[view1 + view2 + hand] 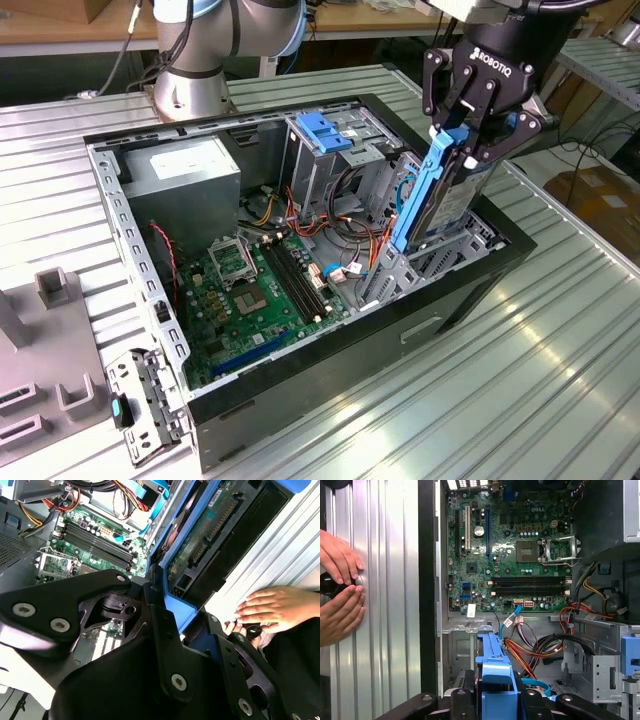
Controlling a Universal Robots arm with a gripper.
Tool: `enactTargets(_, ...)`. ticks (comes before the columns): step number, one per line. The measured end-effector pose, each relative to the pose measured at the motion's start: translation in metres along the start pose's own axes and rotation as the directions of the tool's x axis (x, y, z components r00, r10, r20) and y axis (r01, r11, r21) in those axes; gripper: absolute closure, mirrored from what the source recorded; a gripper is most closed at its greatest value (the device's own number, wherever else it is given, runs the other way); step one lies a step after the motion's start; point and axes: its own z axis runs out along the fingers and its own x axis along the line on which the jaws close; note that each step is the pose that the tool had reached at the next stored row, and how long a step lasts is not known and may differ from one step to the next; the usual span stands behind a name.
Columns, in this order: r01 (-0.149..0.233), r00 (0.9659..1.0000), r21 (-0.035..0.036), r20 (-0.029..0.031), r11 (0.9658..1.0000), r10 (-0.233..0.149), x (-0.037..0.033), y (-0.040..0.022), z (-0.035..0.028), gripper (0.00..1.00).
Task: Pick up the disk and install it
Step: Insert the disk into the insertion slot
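My gripper (470, 140) is shut on the disk (445, 200), a silver drive in a blue carrier frame. It holds the disk upright by its top edge. The disk hangs over the open computer case (330, 385), at the exterior view's right side, with its lower end down among the metal bay rails (440, 260). In the second wrist view the disk (210, 535) shows its green circuit side and connector, and black fingers (165, 630) clamp the blue frame. In the first wrist view the blue carrier (495, 672) sits between the fingers above the bay.
Inside the case lie the green motherboard (260, 290), the grey power supply (185, 175), a drive cage with a blue latch (325, 130) and coloured cables (345, 225). A person's hands (340, 585) rest on the ribbed table beside the case. Grey fixtures (50, 290) stand at the exterior view's left.
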Motion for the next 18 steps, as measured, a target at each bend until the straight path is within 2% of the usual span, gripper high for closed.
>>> enactTargets(5,0.0,1.0,-0.0001,0.0001,1.0,0.0,0.0001,-0.0002,-0.0007,0.63)
enactTargets(7,0.0,1.0,-0.0005,0.0,1.0,0.0,0.0003,-0.0002,-0.0038,0.63)
enactTargets(13,0.0,1.0,-0.0006,0.0003,1.0,0.0,0.0005,-0.0002,-0.0042,0.63)
enactTargets(18,0.001,1.0,-0.0006,0.0036,1.0,-0.001,0.0063,-0.0003,-0.0036,0.63)
